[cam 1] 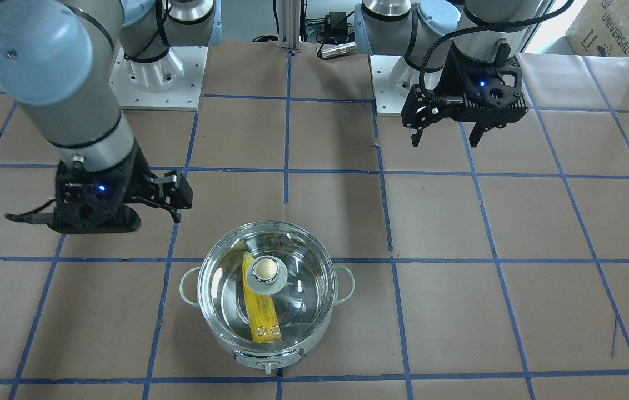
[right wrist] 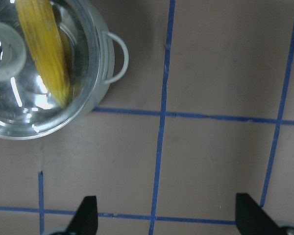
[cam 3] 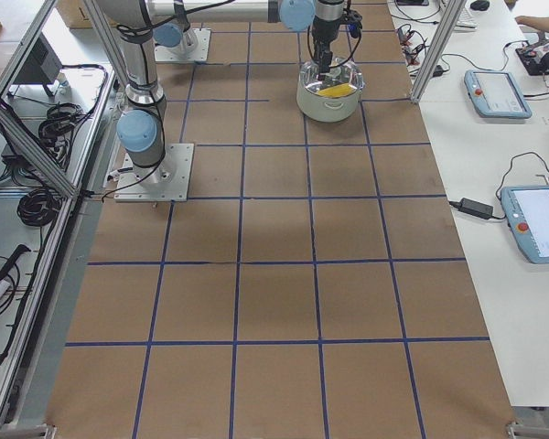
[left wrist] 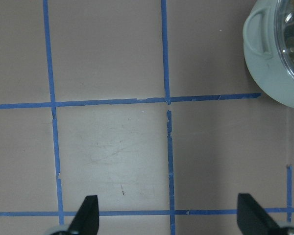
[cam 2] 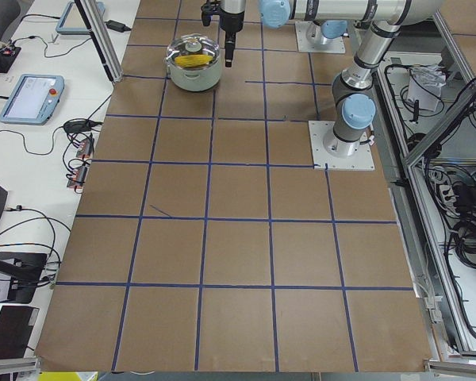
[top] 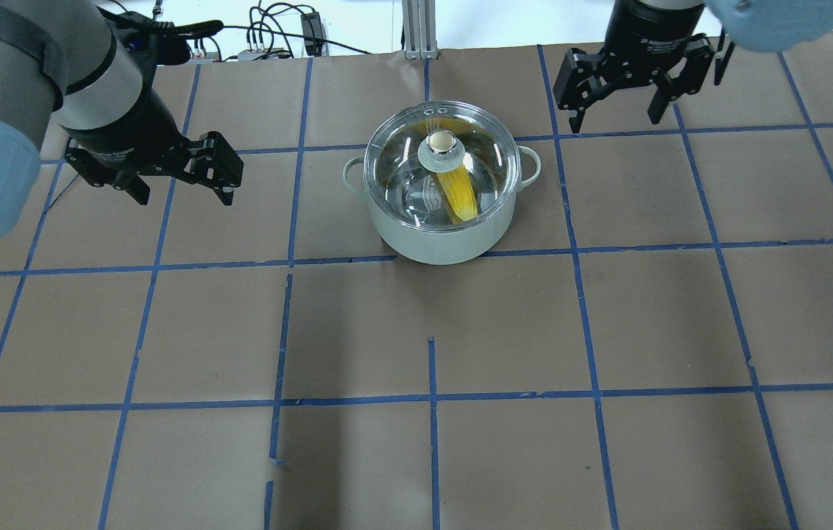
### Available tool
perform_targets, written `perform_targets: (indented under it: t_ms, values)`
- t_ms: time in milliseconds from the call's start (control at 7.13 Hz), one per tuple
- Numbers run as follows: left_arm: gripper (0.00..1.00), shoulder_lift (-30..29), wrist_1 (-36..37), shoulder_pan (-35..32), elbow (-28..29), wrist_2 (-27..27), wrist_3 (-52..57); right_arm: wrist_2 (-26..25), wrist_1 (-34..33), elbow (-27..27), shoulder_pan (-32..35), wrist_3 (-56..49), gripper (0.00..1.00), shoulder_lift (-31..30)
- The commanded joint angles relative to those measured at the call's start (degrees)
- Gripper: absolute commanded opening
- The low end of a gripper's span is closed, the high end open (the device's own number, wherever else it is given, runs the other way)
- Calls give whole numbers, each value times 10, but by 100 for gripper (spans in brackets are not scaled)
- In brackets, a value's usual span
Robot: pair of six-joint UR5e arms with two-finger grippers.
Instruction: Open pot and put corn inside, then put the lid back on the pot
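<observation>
1. Overhead exterior: the lid (top: 405,184) sits on the pot (top: 438,239), with the corn (top: 459,195) inside (seen through the glass).
2. The left pincer (top: 185,193) and right pincer (top: 617,121) hang spread and empty, flanking the pot above the surface (top: 608,331).

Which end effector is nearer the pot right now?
Right. The right end effector hangs open close to the pot, on the robot's right of it. The left end effector, also open, is farther off on the opposite side.
</observation>
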Motion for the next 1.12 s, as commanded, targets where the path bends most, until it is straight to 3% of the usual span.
perform_targets:
  t_ms: [0, 981]
  values:
    - [100, -7, -3, 0, 11, -2, 6, 1, 54, 8, 1, -9, 100, -33]
    - [100, -6, -4, -4, 6, -15, 0, 13, 49, 6, -1, -14, 100, -20]
